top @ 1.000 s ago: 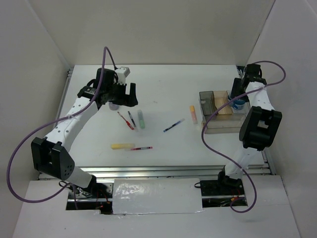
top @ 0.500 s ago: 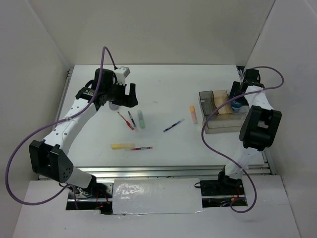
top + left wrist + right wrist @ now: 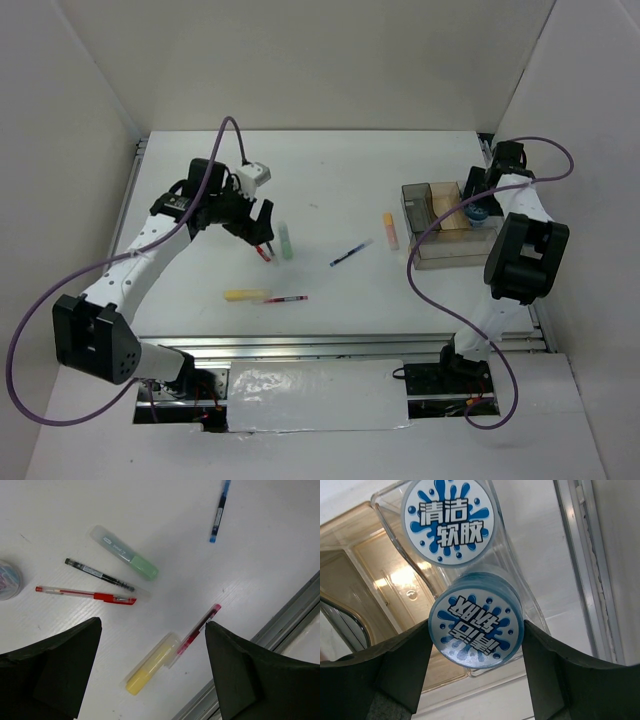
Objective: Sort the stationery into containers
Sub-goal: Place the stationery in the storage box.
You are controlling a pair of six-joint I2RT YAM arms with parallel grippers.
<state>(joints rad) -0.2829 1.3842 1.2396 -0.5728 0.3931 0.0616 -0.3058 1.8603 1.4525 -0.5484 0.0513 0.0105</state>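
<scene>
My right gripper (image 3: 476, 630) is opening on a round blue gel tub (image 3: 476, 620), over the clear brownish container (image 3: 365, 555) at the table's right (image 3: 440, 250). A second blue gel tub lies in the end compartment. My left gripper (image 3: 152, 625) is open and hangs above loose stationery. Below it lie a yellow highlighter (image 3: 150, 665) touching a red pen (image 3: 197, 630). Farther off are a second red pen (image 3: 85, 594), a black pen (image 3: 97, 574), a green highlighter (image 3: 127, 555) and a blue pen (image 3: 219, 512). An orange highlighter (image 3: 389, 231) lies left of the container.
A grey-patterned tape roll (image 3: 7, 580) sits at the left edge of the left wrist view. A metal rail (image 3: 350, 345) runs along the table's near edge. White walls close in the back and both sides. Purple cables loop off both arms.
My left arm has swung toward the near side, and its open gripper now hangs over the red and black pens. The right gripper stays at the container with the blue gel tub.
</scene>
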